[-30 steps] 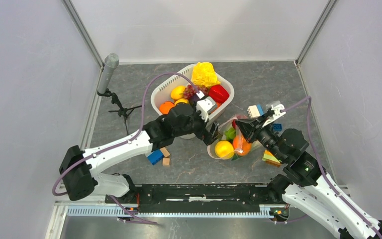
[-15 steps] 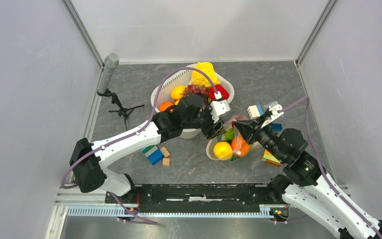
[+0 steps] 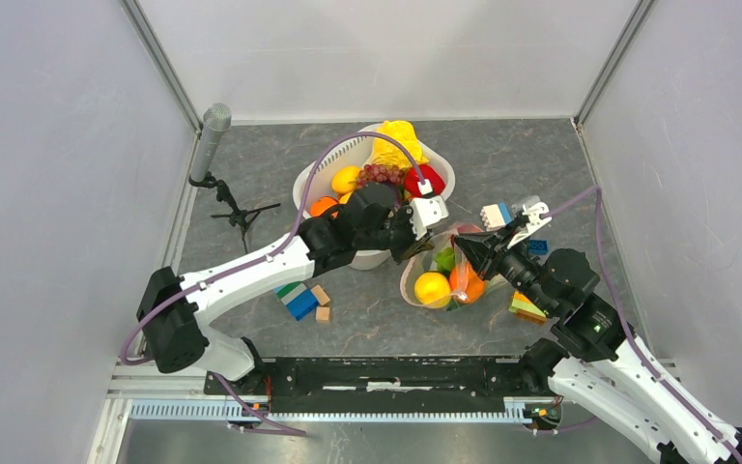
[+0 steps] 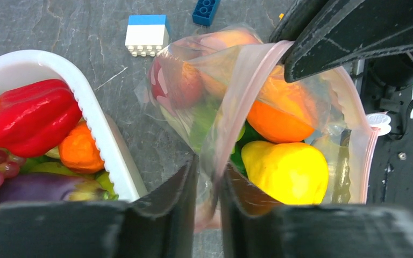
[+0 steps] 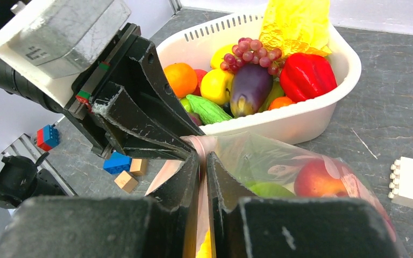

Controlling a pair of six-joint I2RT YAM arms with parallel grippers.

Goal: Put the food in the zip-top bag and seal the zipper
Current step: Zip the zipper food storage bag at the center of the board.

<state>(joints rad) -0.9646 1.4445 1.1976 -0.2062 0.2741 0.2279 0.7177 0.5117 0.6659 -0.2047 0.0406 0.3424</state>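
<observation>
While most of the food sits heaped in the white basket (image 3: 301, 193), seen from above, the zip-top bag (image 3: 444, 275) lies just beside the basket's near right corner with a lemon-yellow fruit (image 3: 433, 289) and an orange one (image 3: 469, 283) inside. The left gripper (image 3: 421, 253) reaches past the basket's front to the bag's mouth, and the right gripper (image 3: 464, 253) meets it there from the side away from the basket.

From the left wrist, the jaws stand narrow about the zipper (image 4: 227, 123), the pale pink strip running up between them; it looks pinched, though I cannot swear it is fully clamped. A red pepper (image 4: 29, 115) lies in the basket beside it, and a white-and-blue block (image 4: 147, 35) sits beyond the basket's corner.

From the right wrist, the fingers are drawn tight on the same pink strip, film bunched between them. An aubergine (image 5: 250, 88) and grapes (image 5: 253, 51) top the pile in the basket behind.

I judge this the zipper-sealing step, with the bag already well filled. The next move likely calls for pressing the two lips together along the zipper.

I can read no brand or writing; a faint mark on the left wrist's white housing is illegible.
</observation>
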